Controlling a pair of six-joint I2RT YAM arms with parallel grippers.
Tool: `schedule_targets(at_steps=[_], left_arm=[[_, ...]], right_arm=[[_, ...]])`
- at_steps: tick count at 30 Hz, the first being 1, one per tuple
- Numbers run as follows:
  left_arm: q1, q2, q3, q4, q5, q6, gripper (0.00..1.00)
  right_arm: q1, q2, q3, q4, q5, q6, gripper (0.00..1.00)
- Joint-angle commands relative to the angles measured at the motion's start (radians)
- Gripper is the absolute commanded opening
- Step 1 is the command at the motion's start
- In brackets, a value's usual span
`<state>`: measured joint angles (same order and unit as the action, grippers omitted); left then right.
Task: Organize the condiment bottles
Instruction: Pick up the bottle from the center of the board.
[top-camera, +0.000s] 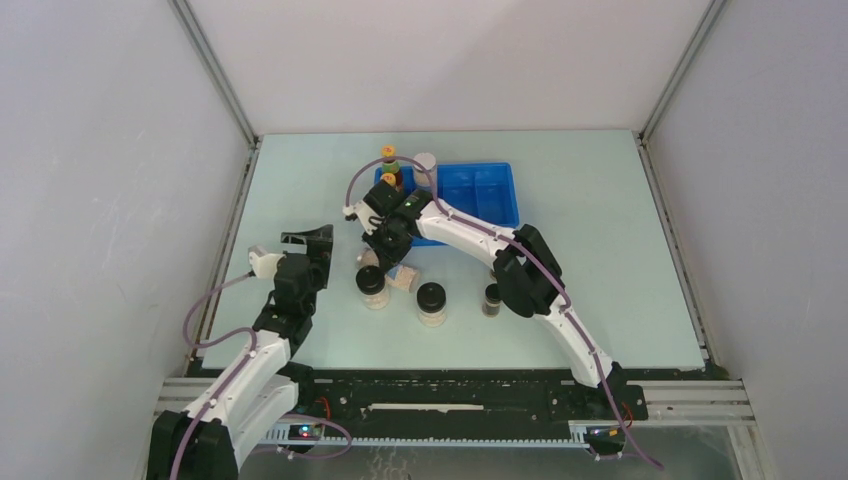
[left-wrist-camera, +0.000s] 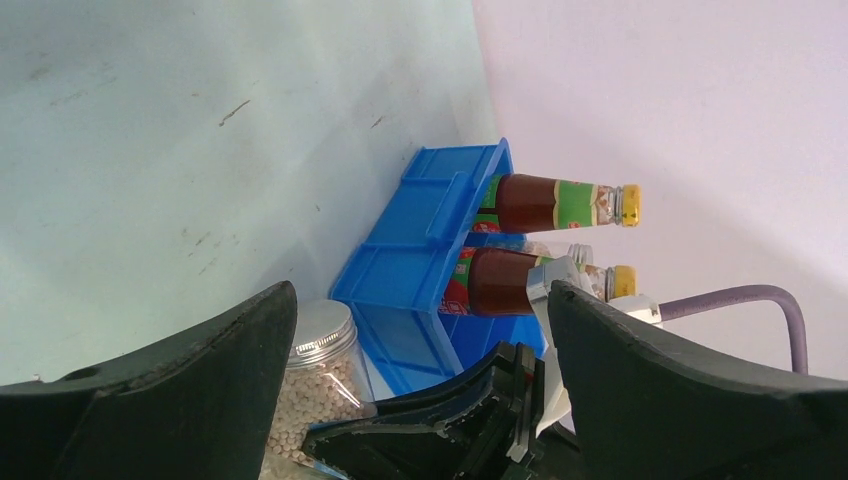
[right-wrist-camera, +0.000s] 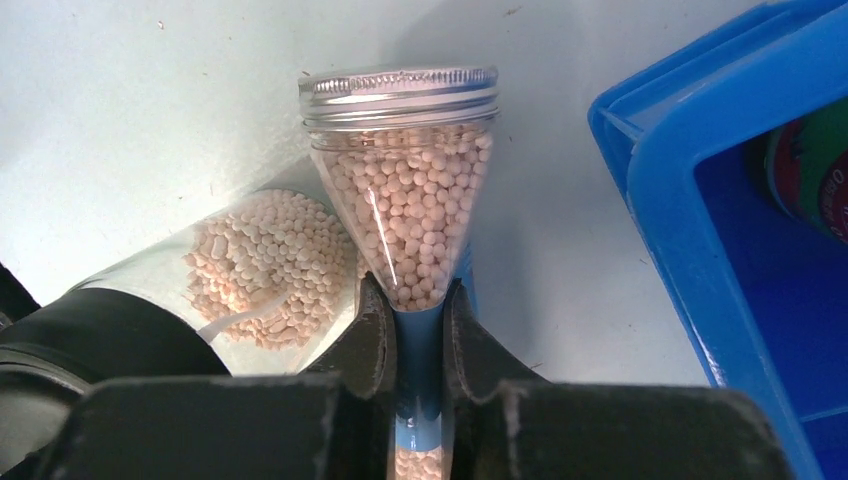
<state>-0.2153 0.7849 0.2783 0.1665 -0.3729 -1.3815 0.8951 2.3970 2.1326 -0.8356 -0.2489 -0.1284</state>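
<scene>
My right gripper (right-wrist-camera: 420, 320) is shut on the blue band of a silver-lidded jar (right-wrist-camera: 400, 190) full of pale beads, whose lid points away from the fingers. The top view shows this gripper (top-camera: 392, 252) and jar (top-camera: 402, 276) just in front of the blue tray (top-camera: 500, 195). Two black-lidded jars (top-camera: 371, 286) (top-camera: 431, 303) and a dark vial (top-camera: 491, 298) stand on the table nearby. Two red-labelled bottles (top-camera: 389, 166) and another silver-lidded jar (top-camera: 425, 163) stand at the tray's left end. My left gripper (top-camera: 312, 245) is open and holds nothing, to the left of the jars.
The left wrist view looks between its wide-apart fingers (left-wrist-camera: 150, 400) at the blue tray (left-wrist-camera: 420, 260), both red bottles (left-wrist-camera: 550, 200) and the held jar (left-wrist-camera: 315, 370). In the right wrist view a black-lidded jar (right-wrist-camera: 265, 265) lies close on the left and the tray wall (right-wrist-camera: 690, 220) on the right.
</scene>
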Motion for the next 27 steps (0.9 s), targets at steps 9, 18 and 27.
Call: schedule_targets(at_steps=[9, 18, 27], left_arm=[[0.006, 0.016, 0.007, -0.019, -0.030, -0.013, 1.00], [0.007, 0.057, 0.033, -0.021, -0.009, 0.009, 1.00], [0.007, 0.067, 0.035, -0.027, -0.008, 0.021, 1.00]], right_arm=[[0.002, -0.065, -0.071, 0.027, 0.001, 0.006, 0.06], [-0.010, -0.159, -0.126, 0.077, 0.022, 0.006, 0.04], [-0.010, -0.222, -0.146, 0.114, 0.056, 0.003, 0.00]])
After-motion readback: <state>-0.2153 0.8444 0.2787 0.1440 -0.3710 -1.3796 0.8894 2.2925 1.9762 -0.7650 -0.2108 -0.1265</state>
